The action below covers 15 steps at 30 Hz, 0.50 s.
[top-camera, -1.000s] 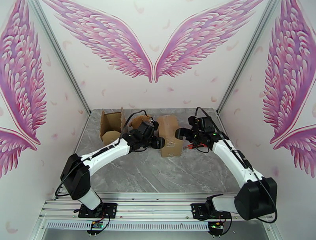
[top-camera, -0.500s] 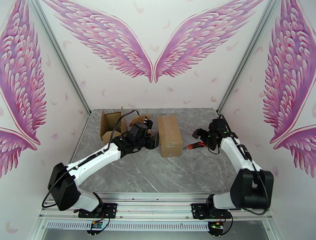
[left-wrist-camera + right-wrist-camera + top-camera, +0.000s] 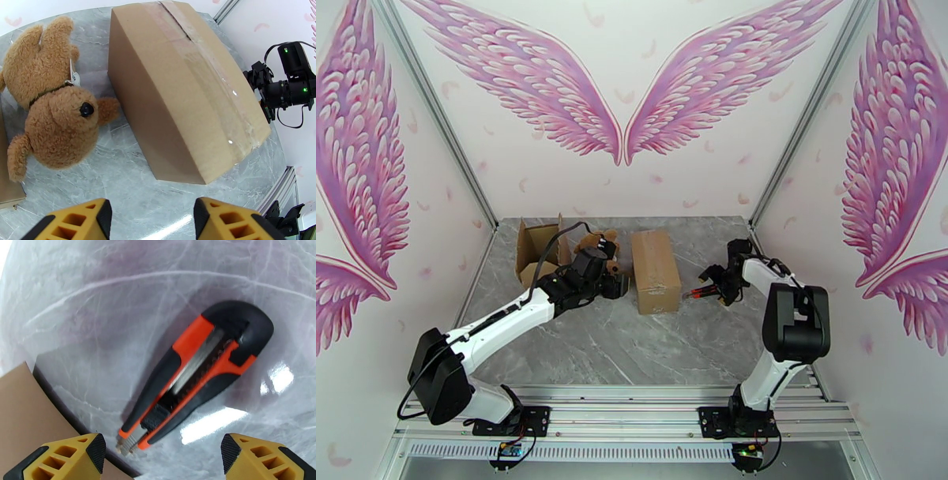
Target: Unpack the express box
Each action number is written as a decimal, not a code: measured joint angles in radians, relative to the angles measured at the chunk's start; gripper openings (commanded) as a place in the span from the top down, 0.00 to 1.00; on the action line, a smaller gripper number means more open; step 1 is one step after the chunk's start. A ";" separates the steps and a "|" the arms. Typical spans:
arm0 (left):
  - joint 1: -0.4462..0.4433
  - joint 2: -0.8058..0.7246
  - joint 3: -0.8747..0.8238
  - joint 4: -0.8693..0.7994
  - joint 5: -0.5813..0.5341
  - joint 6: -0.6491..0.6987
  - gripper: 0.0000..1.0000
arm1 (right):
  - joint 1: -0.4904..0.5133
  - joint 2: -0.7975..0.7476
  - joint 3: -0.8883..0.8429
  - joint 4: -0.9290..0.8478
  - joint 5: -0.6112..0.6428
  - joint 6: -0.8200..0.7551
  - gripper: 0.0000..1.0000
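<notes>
Overhead, stretching the left arm (image 3: 513,312) in a long low diagonal from the near-left corner. Left claw (image 3: 152,221) hovering open and empty, just beside the left side of the taped box (image 3: 656,270). Folding the right arm (image 3: 794,316) sharply, elbow high, wrist doubled back toward the middle. Right claw (image 3: 164,461) spread wide over the knife (image 3: 197,378), not gripping it.

Counting: two arms, two boxes, one bear (image 3: 55,114), one knife.

Taped box lying shut mid-table between both claws. Open box (image 3: 537,253) at far left, bear lying between the two boxes. Knife flat on the table (image 3: 632,347), blade end just beside the taped box's near right corner. Broad bare marble from the boxes down to the bases (image 3: 509,418). Side walls (image 3: 869,237) close on either hand.
</notes>
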 measured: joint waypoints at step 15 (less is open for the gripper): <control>0.000 0.000 -0.049 0.023 -0.008 -0.025 0.40 | 0.005 0.152 0.137 -0.047 0.122 0.051 0.41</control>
